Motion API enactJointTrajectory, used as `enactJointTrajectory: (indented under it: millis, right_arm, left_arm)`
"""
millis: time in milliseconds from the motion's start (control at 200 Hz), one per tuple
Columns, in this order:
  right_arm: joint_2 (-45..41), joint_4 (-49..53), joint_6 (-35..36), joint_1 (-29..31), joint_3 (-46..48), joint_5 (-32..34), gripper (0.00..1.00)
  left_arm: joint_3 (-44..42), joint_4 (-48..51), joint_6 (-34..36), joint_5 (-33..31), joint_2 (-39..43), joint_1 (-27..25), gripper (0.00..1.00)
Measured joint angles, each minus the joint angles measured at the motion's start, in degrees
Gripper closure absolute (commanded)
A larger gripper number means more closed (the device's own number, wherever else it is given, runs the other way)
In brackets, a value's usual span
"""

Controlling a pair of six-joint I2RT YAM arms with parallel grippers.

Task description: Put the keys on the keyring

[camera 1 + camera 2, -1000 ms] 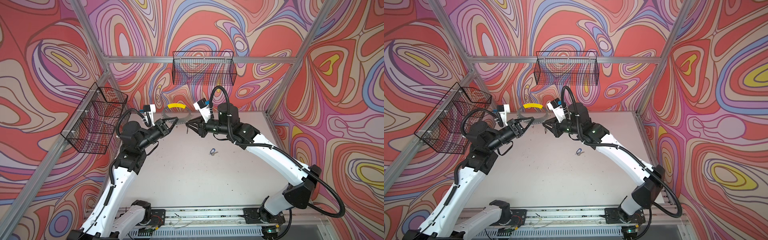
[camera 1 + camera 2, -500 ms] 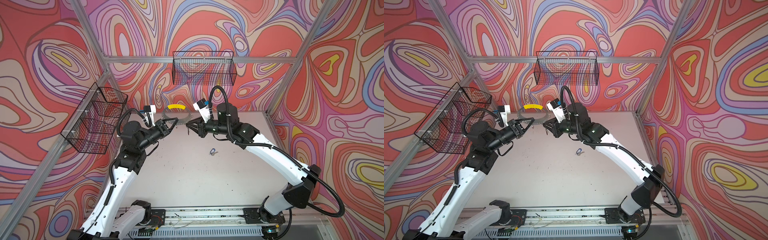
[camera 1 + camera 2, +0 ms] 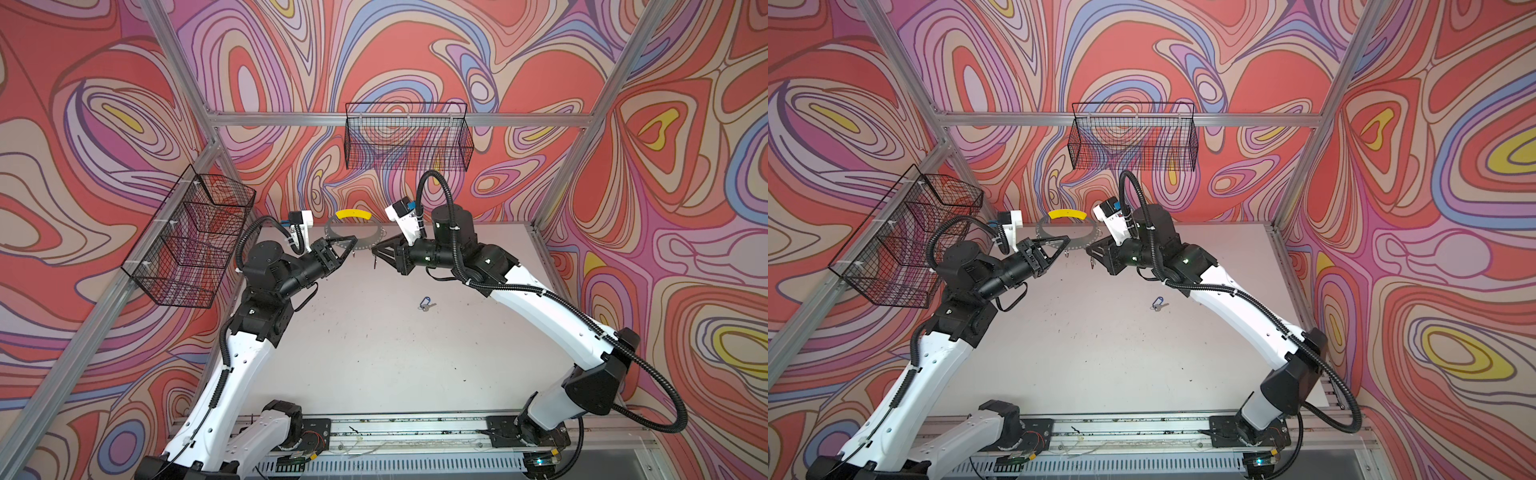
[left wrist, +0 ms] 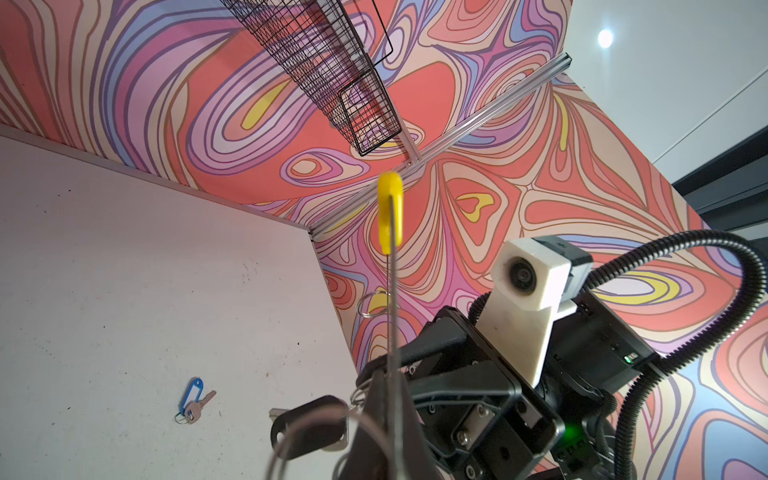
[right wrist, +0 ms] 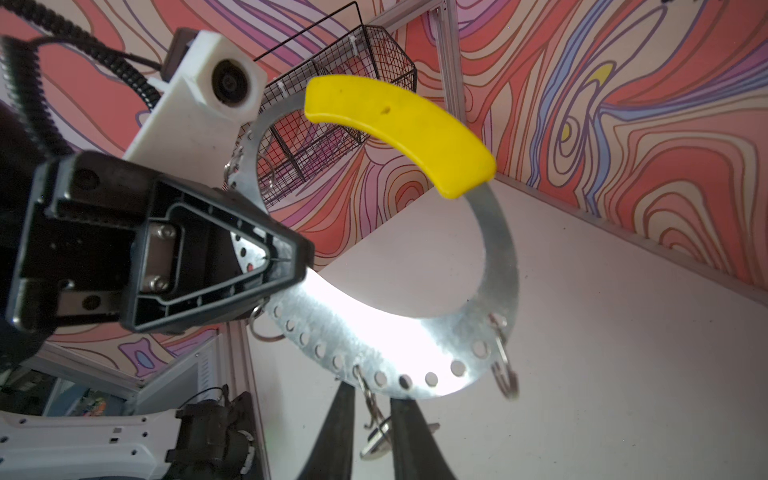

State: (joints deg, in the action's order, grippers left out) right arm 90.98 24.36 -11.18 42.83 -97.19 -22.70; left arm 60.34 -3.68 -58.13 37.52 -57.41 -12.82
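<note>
Right pincer (image 5: 372,399) narrowed; black-tagged key (image 5: 376,444) between its jaws.

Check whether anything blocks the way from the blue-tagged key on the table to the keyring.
Nothing visible does. The blue-tagged key lies alone on the table; the keyring is held up beyond it by the left gripper. The right gripper holds the black-tagged key there.

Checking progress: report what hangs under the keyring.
Small wire rings dangle from holes in the keyring. Just below, the right gripper pinches the black-tagged key; its fingers hide whether the key is hooked on.
</note>
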Motion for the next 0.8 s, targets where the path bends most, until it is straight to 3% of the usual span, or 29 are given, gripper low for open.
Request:
enactJointTrajectory:
  millis: [205,310,381,611,796]
  right_arm:
    - [0.2,0.2,-0.1,0.0,-0.1,0.2,0.88]
    - [0.2,0.6,-0.4,0.0,-0.3,0.3,0.76]
    - [0.2,0.9,-0.3,0.0,-0.5,0.4,0.75]
    - [1.0,3.3,-0.2,0.0,-2.1,0.7,0.89]
    - [1.2,3.7,-0.5,0.0,-2.5,0.9,0.89]
  left_arm:
    - [0.0,0.1,0.0,0.0,0.0,0.0,1.00]
    - [0.0,0.3,0.1,0.0,0.0,0.0,1.00]
    - [0.0,0.7,0.5,-0.1,0.0,0.0,1.00]
    - [0.0,1.0,0.9,0.0,0.0,0.0,1.00]
    - [0.0,1.3,0.9,-0.1,0.0,0.0,1.00]
